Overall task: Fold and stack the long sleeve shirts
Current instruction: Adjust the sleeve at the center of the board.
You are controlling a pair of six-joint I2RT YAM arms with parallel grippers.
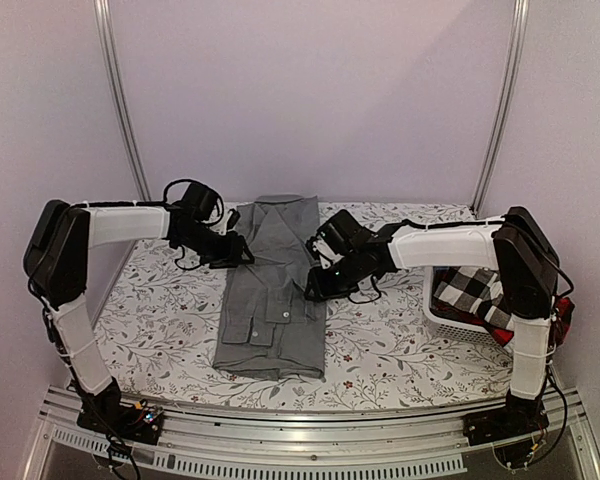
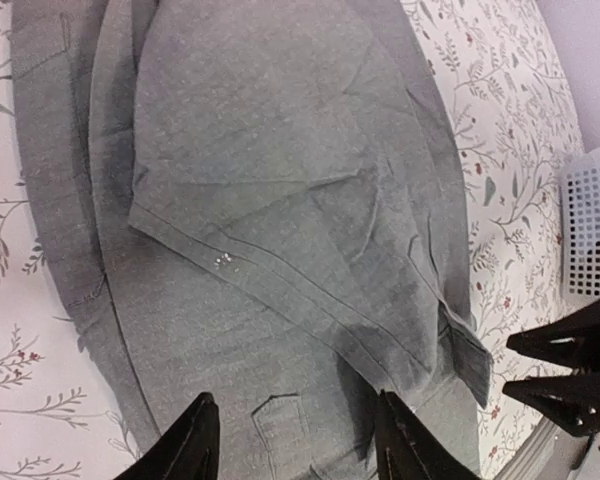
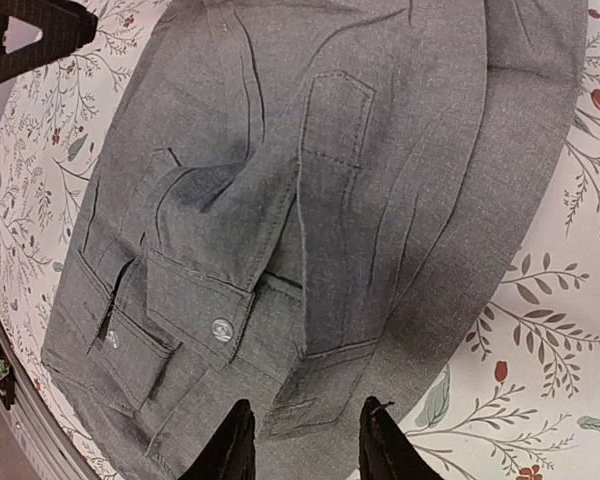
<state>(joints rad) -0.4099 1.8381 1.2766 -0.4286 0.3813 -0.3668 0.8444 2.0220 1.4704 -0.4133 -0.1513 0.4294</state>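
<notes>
A mid-grey long sleeve shirt (image 1: 270,310) lies folded into a long narrow strip down the middle of the table, sleeves with buttoned cuffs (image 3: 185,310) laid over it. My left gripper (image 1: 242,248) hovers at the strip's upper left edge, open, with nothing between its fingers (image 2: 195,445); only flat grey cloth (image 2: 280,180) shows below. On the strip's right edge my right gripper (image 1: 315,285) also stands open over the cloth (image 3: 330,180), its fingertips (image 3: 232,445) apart and holding nothing. Black-and-white (image 1: 475,285) and red-and-black (image 1: 560,312) checked shirts sit at the right.
A white perforated basket (image 1: 445,312) at the table's right edge holds the checked shirts; its wall (image 2: 590,230) shows in the left wrist view. The table wears a floral cloth (image 1: 160,320). Metal posts and lilac walls enclose the back and sides.
</notes>
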